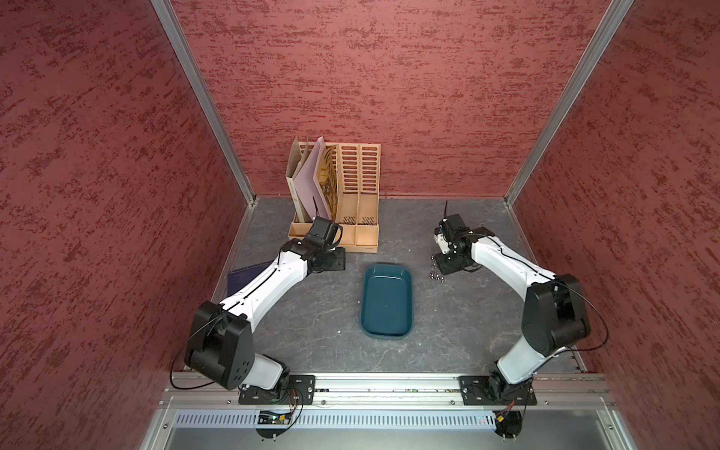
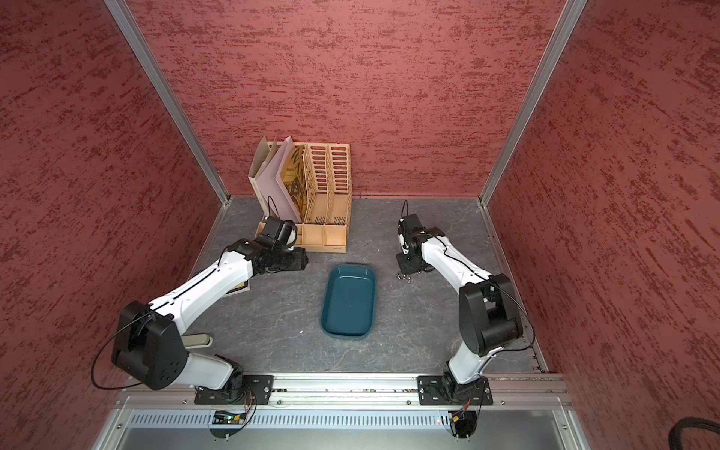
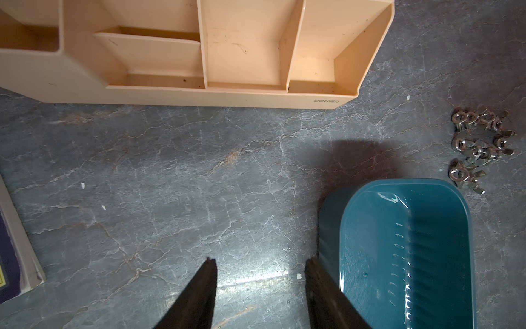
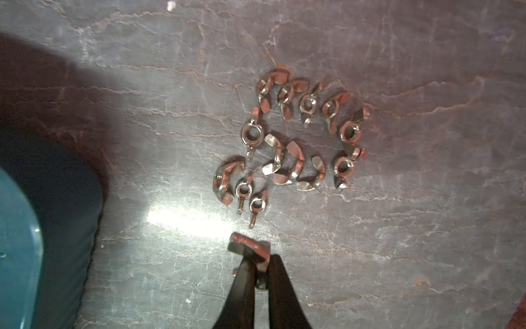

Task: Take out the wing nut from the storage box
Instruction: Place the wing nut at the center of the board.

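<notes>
Right pincer [image 4: 260, 265] pinches a wing nut [image 4: 247, 246], shown only in its wrist view; left pincer [image 3: 261, 262] half-open.

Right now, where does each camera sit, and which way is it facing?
Top views: high above the front rail, looking down; left arm and right arm show.
Left wrist: on the left arm, facing down past the open left tool at file organiser and storage box.
Right wrist: facing down past the right tool, shut on a wing nut, at the nut pile.
Shared: both wrist views show box and pile.
</notes>
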Controlling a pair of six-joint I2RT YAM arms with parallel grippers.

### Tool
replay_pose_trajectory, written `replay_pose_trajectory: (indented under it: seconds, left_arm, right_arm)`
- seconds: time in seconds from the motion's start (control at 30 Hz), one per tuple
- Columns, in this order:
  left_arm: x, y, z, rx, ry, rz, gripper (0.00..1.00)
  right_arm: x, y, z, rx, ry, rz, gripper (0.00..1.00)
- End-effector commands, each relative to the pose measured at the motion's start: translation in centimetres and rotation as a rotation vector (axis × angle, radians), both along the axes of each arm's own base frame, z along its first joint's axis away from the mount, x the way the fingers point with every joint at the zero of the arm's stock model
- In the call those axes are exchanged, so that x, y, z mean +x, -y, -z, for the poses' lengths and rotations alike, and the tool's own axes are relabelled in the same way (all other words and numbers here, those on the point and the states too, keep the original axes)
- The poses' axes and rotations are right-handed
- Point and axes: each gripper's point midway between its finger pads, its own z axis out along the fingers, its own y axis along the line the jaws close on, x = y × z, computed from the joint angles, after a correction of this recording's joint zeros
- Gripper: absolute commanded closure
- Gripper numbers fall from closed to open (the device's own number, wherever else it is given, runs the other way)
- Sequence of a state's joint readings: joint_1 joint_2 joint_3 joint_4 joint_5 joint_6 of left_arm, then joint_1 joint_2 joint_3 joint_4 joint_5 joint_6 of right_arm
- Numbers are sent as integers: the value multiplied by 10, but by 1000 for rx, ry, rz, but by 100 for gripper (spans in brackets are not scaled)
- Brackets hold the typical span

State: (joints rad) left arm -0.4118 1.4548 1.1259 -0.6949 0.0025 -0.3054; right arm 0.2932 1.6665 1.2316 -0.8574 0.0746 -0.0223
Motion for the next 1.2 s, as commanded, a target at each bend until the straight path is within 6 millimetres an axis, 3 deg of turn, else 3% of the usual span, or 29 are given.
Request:
replay_pose_trajectory:
  seconds: [0.0,0.43,1.17]
  left_arm:
    - [4,6,-5,-10,16,18,46]
    - [5,6,-5,-7,15,19,46]
    - [7,6,-8,-1,21,22,46]
  right_arm:
    - [10,12,4,-2,35,61,88]
    - [9,27,31,-10,-12,108,88]
    - [6,30,60,-17,-76,128,88]
